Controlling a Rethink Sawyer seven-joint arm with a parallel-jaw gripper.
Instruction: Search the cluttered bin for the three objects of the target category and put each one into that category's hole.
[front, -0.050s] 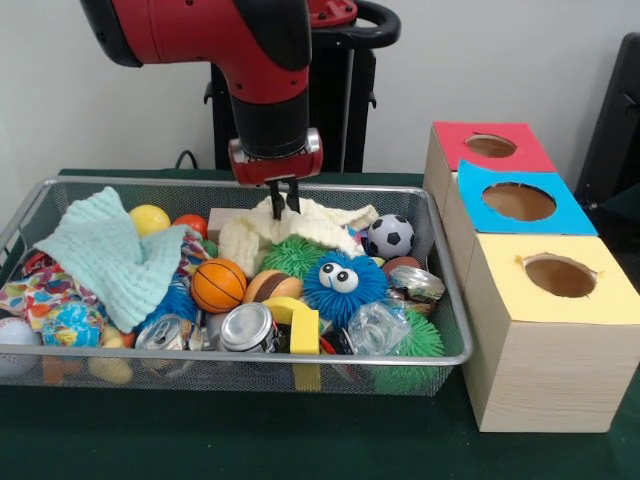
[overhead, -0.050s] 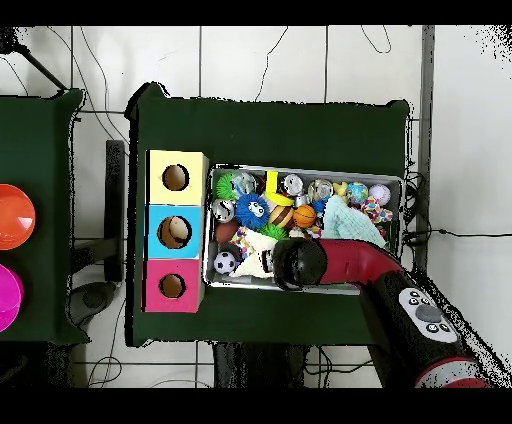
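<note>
— While the front camera looks across the green tabletop (front, -0.050s: 200, 440), where does the gripper (front, -0.050s: 285, 198) sit?

— It hangs over the back middle of the wire bin (front, -0.050s: 240, 357), its dark fingers (front, -0.050s: 293, 197) narrow and pushed down into the cream cloth (front, -0.050s: 300, 228). Whether they actually pinch the cloth, I cannot tell.

— What else lies in the bin?

— A mint cloth (front, -0.050s: 110, 255) drapes over the left side. A small basketball (front, -0.050s: 218, 285) rests near the middle, a blue fuzzy ball with eyes (front, -0.050s: 343, 284) just right of it, and a soccer ball (front, -0.050s: 389, 236) behind that. Two cans (front, -0.050s: 246, 328) lie at the front wall.

— And the holes?

— Three boxes stand just right of the bin: red top (front, -0.050s: 490, 146) farthest, blue top (front, -0.050s: 518, 200) between, yellow top (front, -0.050s: 560, 275) nearest, each with a round hole.

— Looking straight down?

— The red arm (overhead, -0.050s: 370, 275) covers the gripper. The bin (overhead, -0.050s: 395, 181) touches the row of boxes (overhead, -0.050s: 176, 230), and the soccer ball (overhead, -0.050s: 226, 262) lies in the corner beside the red one.
</note>
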